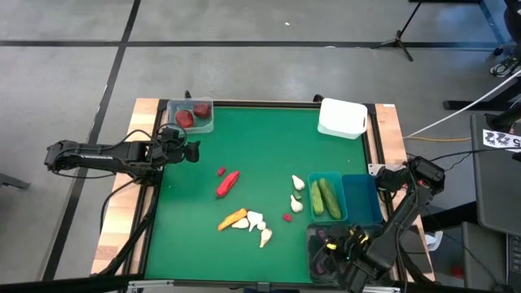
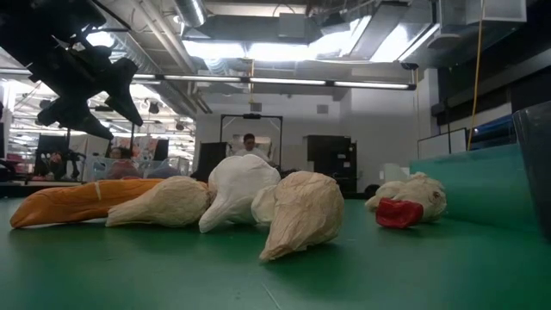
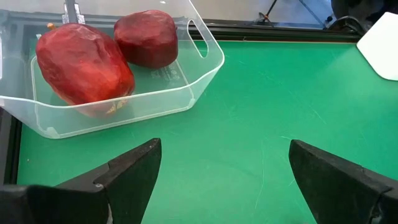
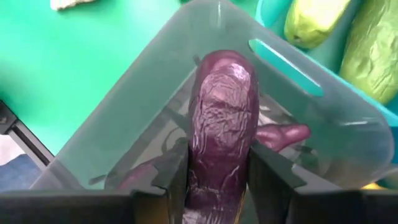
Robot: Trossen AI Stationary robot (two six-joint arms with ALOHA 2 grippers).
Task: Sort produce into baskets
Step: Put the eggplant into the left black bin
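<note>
My right gripper [image 4: 219,173] is shut on a purple eggplant [image 4: 221,118] over the dark smoky basket [image 1: 319,236] at the table's near right corner. Another eggplant [image 4: 285,132] lies inside that basket. My left gripper [image 3: 224,168] waits open above the green mat by the left edge, just short of a clear basket [image 3: 186,99] that holds two dark red round fruits [image 3: 84,65]. On the mat lie a red pepper [image 1: 228,183], a carrot [image 1: 232,219] and several white garlic pieces [image 1: 257,220]. My right gripper pinches the eggplant between its two fingers [image 4: 171,174], on its two sides [image 4: 199,165] at the end nearer the wrist. The fingers come steeply from above and lie along the eggplant. Its free end [image 4: 224,65] points down into the smoky basket. I cannot tell whether it touches the bottom.
Beside the smoky basket stands a teal basket [image 1: 314,177] with two green cucumbers [image 1: 330,198], and next to it a second teal basket [image 1: 361,199]. A white basket [image 1: 342,118] stands at the far right corner. Small red pieces [image 1: 287,217] lie mid-mat.
</note>
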